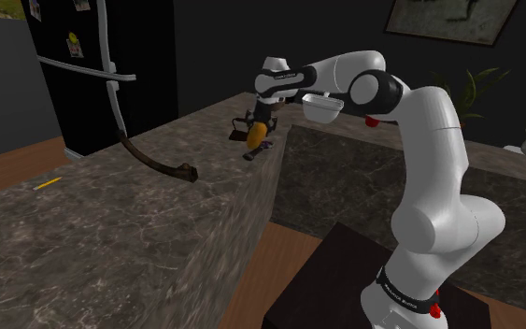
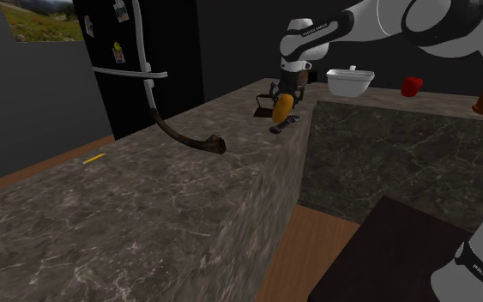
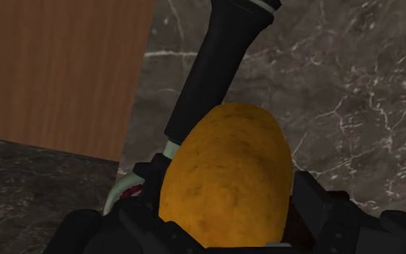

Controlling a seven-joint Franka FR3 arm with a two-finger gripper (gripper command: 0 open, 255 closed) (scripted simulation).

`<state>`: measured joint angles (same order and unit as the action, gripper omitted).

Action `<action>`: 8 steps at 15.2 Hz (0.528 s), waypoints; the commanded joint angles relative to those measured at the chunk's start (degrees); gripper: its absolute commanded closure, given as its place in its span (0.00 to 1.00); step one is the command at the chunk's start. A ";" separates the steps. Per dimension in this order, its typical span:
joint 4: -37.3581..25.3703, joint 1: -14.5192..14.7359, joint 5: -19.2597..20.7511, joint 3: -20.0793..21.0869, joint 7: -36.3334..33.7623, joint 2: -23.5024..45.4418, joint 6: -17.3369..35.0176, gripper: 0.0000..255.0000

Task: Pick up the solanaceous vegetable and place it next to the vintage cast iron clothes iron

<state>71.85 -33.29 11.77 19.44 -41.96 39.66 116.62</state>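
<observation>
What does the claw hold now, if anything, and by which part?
The claw holds the potato, clasped on its two sides at the end nearest the hand.

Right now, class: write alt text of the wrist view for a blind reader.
An orange-brown potato is clasped in the black pincer above a dark marbled counter. A black-handled tool lies on the counter; wood floor shows past its edge.

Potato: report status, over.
Gripper shut on potato. Potato held above counter, iron close by. Black-handled tool lies directly beneath.

Arm stretched out level; claw (image 1: 260,123) (pointing down) clasping potato (image 1: 257,137).
</observation>
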 commanded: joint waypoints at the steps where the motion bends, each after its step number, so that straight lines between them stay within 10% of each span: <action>1: 1.75 -0.02 0.26 -0.37 -0.28 0.79 0.19 1.00; 8: 2.25 0.32 -0.01 -0.96 -0.17 1.03 1.03 1.00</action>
<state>74.83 -33.37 11.57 18.93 -41.93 39.47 123.83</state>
